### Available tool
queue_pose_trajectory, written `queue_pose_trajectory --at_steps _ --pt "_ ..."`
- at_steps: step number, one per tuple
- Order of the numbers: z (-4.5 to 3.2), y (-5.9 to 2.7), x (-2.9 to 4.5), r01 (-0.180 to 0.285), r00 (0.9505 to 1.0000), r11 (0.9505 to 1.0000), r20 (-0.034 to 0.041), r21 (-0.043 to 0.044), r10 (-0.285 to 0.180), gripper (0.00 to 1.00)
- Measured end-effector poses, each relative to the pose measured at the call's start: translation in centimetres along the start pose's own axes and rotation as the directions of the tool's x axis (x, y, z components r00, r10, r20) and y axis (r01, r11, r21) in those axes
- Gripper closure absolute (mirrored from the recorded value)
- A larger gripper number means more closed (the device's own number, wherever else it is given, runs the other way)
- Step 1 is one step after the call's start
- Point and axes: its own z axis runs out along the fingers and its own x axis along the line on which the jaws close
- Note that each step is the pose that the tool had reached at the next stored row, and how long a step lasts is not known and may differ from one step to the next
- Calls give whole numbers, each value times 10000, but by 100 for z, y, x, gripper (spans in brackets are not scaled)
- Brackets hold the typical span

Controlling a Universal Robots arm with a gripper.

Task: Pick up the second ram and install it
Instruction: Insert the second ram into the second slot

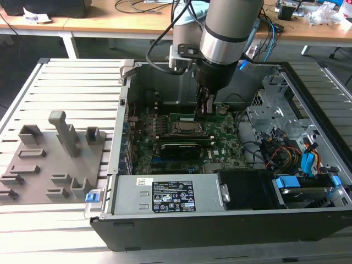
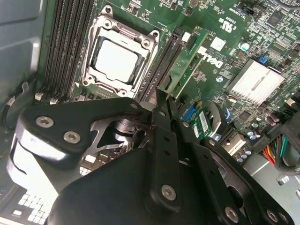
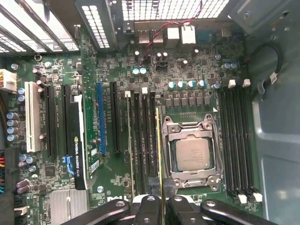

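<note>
The gripper has its jaws pinched on the second ram, a thin green memory stick seen edge-on in the first wrist view, held upright above the board between the bank of dark slots and the processor socket. In the second wrist view the black fingers clamp the near end of the stick, which runs along the slots next to the metal-framed socket. In the exterior view the gripper reaches down into the open computer case, with the stick seen just behind the socket, held above the green motherboard. On the exterior view's left a grey holder tray rests on the slatted table.
</note>
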Motion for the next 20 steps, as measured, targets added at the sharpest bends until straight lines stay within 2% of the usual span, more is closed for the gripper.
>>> queue_pose_trajectory --at_steps 4,5,8,10,13,15,20 --pt "63 26 -15 0 10000 10000 0 1 0 86" --pt "73 64 -11 0 10000 10000 -1 0 0 86" --pt "103 263 5 0 10000 10000 0 0 0 86" --pt "121 310 9 0 10000 10000 2 2 0 86" --pt "166 325 40 1 10000 10000 3 0 -1 86" --pt "203 305 58 8 9999 10000 105 -7 -8 86" --pt "268 212 59 8 9999 10000 106 -22 -8 86"
